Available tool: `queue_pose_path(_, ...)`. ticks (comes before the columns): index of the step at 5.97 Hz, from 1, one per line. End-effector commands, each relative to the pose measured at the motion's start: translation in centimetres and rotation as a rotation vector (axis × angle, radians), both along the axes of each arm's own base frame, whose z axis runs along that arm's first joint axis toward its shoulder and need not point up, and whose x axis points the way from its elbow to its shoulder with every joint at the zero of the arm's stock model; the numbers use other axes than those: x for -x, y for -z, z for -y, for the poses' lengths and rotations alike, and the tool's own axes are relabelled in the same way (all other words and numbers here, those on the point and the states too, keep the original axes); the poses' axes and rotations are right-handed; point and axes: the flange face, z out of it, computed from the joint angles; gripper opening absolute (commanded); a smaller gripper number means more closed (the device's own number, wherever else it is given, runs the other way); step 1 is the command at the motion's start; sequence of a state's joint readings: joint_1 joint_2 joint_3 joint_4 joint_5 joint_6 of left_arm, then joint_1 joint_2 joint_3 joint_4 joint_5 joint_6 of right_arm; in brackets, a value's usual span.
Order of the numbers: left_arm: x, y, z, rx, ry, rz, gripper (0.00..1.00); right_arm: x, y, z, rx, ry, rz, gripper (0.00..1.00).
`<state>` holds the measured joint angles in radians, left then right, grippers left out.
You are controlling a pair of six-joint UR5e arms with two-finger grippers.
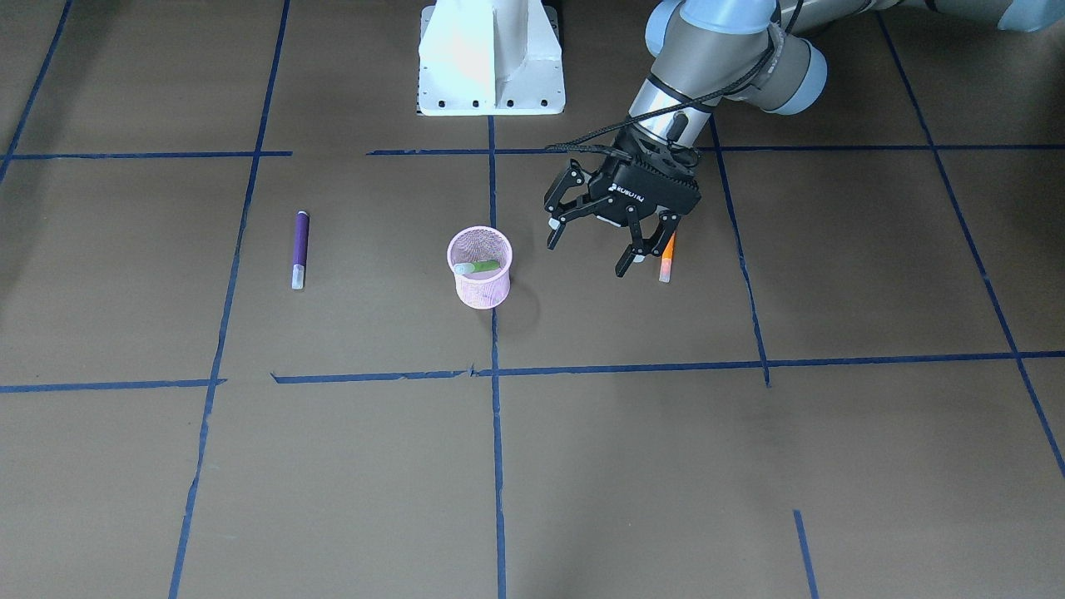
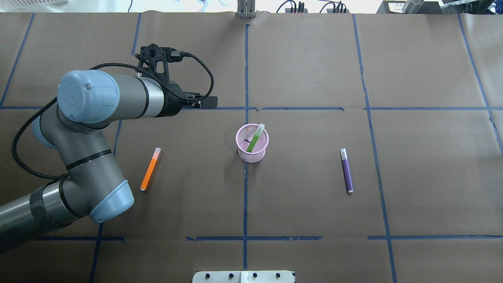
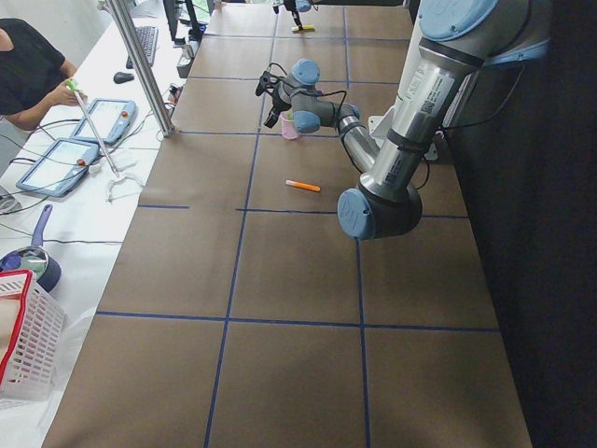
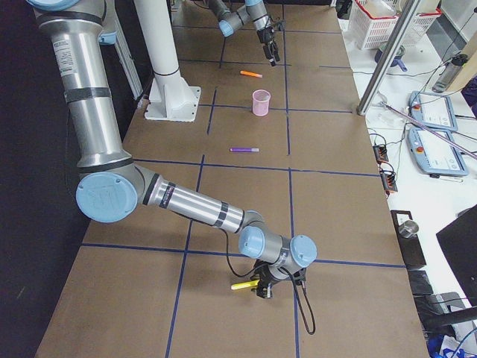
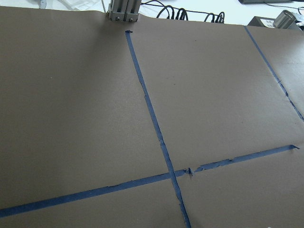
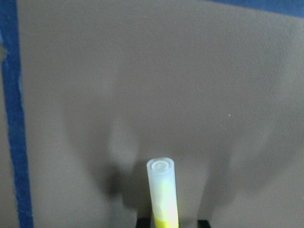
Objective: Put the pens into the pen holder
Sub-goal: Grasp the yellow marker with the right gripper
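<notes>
The pink mesh pen holder [image 1: 481,287] stands mid-table with the green pen [image 1: 478,268] leaning inside; both show overhead, the holder [image 2: 251,156] and the green pen [image 2: 254,139]. The orange pen [image 1: 667,262] [image 2: 149,169] lies flat on the robot's left of the holder. My left gripper [image 1: 589,254] hangs open and empty above the table between holder and orange pen. The purple pen [image 1: 299,245] [image 2: 346,173] lies flat on the robot's right. My right gripper [image 4: 262,289] is low at the table's far right end, part open around a yellow pen [image 6: 162,190] with a pale cap.
The table is covered in brown paper with a grid of blue tape [image 5: 161,142]. The white robot base [image 1: 491,58] stands at the robot's side of the table. A metal post [image 3: 140,65], tablets [image 3: 56,163] and a basket [image 3: 23,345] lie beyond the operators' edge.
</notes>
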<state>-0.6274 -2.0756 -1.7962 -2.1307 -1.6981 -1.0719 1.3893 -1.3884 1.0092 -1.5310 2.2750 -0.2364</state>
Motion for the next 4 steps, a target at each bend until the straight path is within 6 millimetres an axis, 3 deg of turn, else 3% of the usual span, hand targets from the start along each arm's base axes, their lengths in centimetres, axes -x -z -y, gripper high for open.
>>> queue_pose_path(1,0.0,0.0,0.0,0.000,0.000,0.000,1.00,0.1,0.1,0.0,-0.004,0.005,0.001,0.31)
queue_pose_path(2,0.0,0.1,0.0,-0.001,0.000,-0.001,1.00,0.2,-0.1,-0.1,-0.004,0.012,0.002,0.00)
queue_pose_path(3,0.1,0.1,-0.1,-0.001,0.000,-0.003,1.00,0.1,-0.3,-0.3,0.001,0.011,0.001,0.00)
queue_pose_path(4,0.1,0.2,-0.1,-0.001,0.001,-0.005,1.00,0.4,1.5,1.1,-0.023,-0.003,0.022,0.00)
